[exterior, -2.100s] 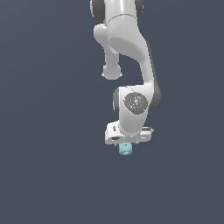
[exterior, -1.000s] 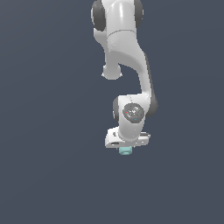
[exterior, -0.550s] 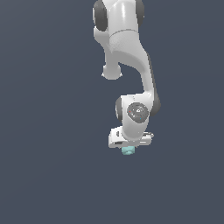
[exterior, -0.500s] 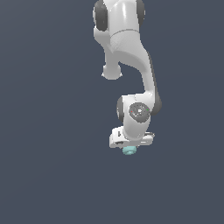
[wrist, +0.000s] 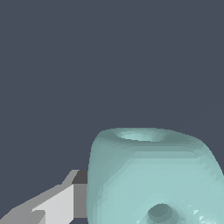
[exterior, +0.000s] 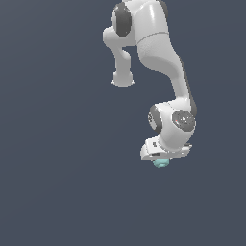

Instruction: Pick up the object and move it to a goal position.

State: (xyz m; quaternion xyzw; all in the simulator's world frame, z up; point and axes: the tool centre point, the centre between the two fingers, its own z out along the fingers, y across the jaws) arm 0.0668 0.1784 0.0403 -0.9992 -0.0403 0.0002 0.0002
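Note:
The object (exterior: 161,163) is a small pale teal rounded block. In the exterior view it sits right under my white arm's hand, mostly covered by it. My gripper (exterior: 162,160) is closed around it. In the wrist view the object (wrist: 151,177) fills the lower right of the picture close up, with a round hole on one face and a round recess on another. One grey-white finger (wrist: 57,203) presses against its side; the other finger is hidden behind the block.
A plain dark grey-blue surface (exterior: 57,168) fills the background in both views. The white arm (exterior: 158,53) reaches down from the top of the exterior view. No other objects or marker show.
The arm's hand and the teal object together have drifted slightly toward the exterior view's right over the last two seconds. The grip on the object has stayed the same.

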